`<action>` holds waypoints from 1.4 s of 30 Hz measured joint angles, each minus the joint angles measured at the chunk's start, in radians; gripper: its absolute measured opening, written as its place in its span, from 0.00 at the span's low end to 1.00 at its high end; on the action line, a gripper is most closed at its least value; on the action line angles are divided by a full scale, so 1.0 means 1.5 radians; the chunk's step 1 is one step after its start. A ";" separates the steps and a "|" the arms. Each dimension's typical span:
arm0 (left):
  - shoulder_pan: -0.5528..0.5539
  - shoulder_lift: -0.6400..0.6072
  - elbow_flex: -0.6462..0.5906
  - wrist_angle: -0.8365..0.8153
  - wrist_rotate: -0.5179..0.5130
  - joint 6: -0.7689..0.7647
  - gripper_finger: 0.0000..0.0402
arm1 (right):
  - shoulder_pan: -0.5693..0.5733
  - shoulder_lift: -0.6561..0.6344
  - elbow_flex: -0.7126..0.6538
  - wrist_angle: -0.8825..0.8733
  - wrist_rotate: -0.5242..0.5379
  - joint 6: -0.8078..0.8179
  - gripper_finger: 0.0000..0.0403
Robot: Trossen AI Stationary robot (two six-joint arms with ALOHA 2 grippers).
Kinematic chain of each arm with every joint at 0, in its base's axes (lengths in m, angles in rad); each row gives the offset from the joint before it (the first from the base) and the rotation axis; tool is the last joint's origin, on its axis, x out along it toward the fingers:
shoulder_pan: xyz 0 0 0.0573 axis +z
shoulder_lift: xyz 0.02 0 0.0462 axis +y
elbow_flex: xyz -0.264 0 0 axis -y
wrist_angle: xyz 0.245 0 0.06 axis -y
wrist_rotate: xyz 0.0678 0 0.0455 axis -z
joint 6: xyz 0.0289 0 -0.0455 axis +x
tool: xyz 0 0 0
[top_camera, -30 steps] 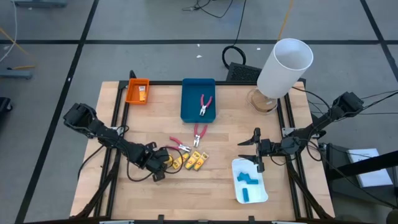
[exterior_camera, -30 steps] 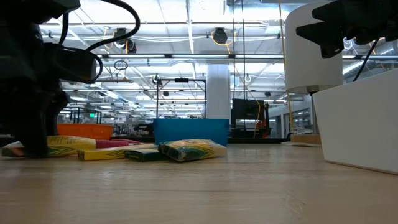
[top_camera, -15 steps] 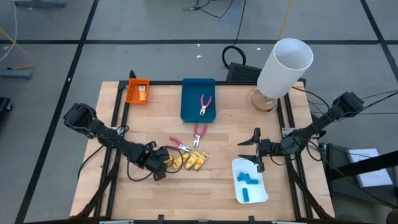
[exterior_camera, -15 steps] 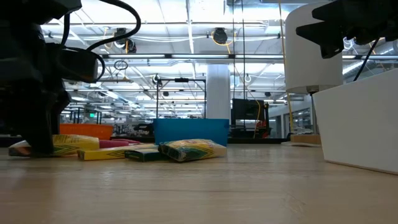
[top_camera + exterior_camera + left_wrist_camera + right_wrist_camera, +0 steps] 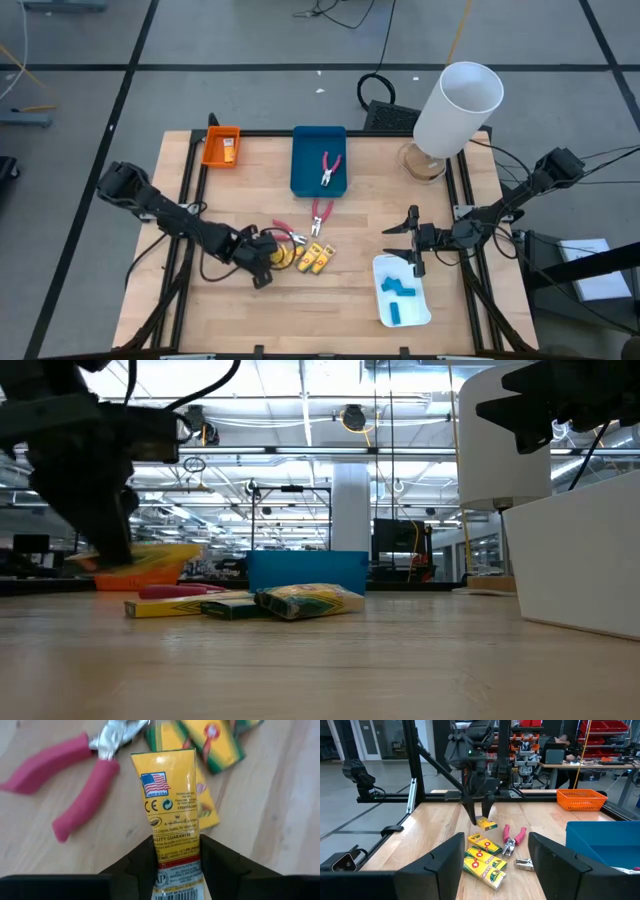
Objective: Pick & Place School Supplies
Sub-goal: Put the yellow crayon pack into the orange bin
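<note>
Lifted clear of the bench (image 5: 360,300) since a second ago, a yellow crayon box (image 5: 172,800) hangs clamped in the left tool (image 5: 262,262) above the remaining boxes (image 5: 312,260), ready for carrying to a tray. Right tool (image 5: 412,242) waits half open by the white tray (image 5: 420,312).

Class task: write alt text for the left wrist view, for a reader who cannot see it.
The left gripper holds a yellow crayon box between its two dark fingers, lifted above a wooden table. Below lie pink-handled pliers and more yellow crayon boxes.
</note>
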 joint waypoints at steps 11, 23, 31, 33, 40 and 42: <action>0.066 -0.059 0.001 0.072 -0.012 0.000 0.30 | 0.000 0.000 0.000 0.000 0.000 0.000 0.52; 0.160 -0.084 0.001 0.082 -0.084 0.037 0.33 | 0.000 0.000 0.000 0.000 0.000 0.000 0.52; 0.246 -0.083 0.001 0.115 -0.086 0.066 0.31 | 0.000 0.000 0.000 0.000 0.000 0.000 0.52; 0.270 -0.083 0.001 0.118 -0.088 0.066 0.33 | 0.000 0.000 0.000 0.000 0.000 0.000 0.52; 0.362 -0.083 0.001 0.120 -0.152 0.092 0.34 | 0.000 0.000 0.000 0.000 0.000 0.000 0.52; 0.394 -0.083 0.001 0.121 -0.165 0.105 0.32 | 0.000 0.000 0.000 0.000 0.000 0.000 0.52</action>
